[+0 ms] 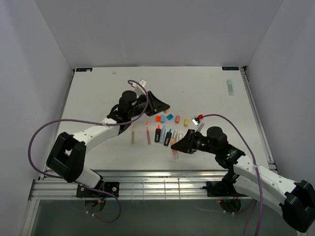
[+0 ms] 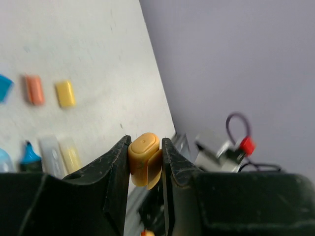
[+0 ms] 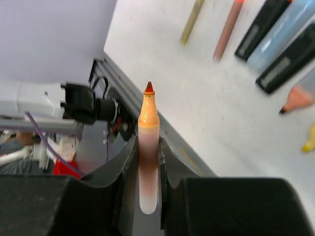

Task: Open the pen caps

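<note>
My left gripper (image 1: 165, 106) (image 2: 145, 141) is shut on a stubby orange-yellow pen cap (image 2: 143, 158) and holds it above the table's far middle. My right gripper (image 1: 176, 145) (image 3: 146, 141) is shut on a pale orange pen body (image 3: 147, 162); its orange tip (image 3: 148, 88) is bare and sticks out past the fingertips. Loose caps lie on the table: orange (image 1: 158, 118) (image 2: 34, 89), blue (image 1: 170, 117), yellow (image 1: 186, 121) (image 2: 65, 93). Uncapped highlighters (image 1: 163, 134) lie in a row between the grippers.
Two thin pens, yellow (image 1: 133, 134) and red-orange (image 1: 148, 133), lie left of the row. A pale green pen (image 1: 230, 87) lies at the far right. The metal rail (image 1: 147, 184) runs along the near edge. White walls enclose the table (image 1: 98, 98).
</note>
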`<control>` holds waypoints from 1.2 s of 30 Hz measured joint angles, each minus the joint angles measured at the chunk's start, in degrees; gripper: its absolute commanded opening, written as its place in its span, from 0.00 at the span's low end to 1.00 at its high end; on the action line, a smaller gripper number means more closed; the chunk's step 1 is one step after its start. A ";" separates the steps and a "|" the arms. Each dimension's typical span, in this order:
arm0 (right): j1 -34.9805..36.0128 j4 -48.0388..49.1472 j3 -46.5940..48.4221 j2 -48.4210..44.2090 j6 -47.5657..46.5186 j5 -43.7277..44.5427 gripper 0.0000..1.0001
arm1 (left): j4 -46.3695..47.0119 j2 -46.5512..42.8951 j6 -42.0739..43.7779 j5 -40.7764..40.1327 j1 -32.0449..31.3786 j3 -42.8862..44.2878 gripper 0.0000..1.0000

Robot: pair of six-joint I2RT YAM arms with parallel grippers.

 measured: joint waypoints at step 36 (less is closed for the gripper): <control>-2.25 -42.53 2.12 -7.15 1.14 32.11 0.08 | -28.39 45.05 16.76 -10.91 -11.87 50.93 0.00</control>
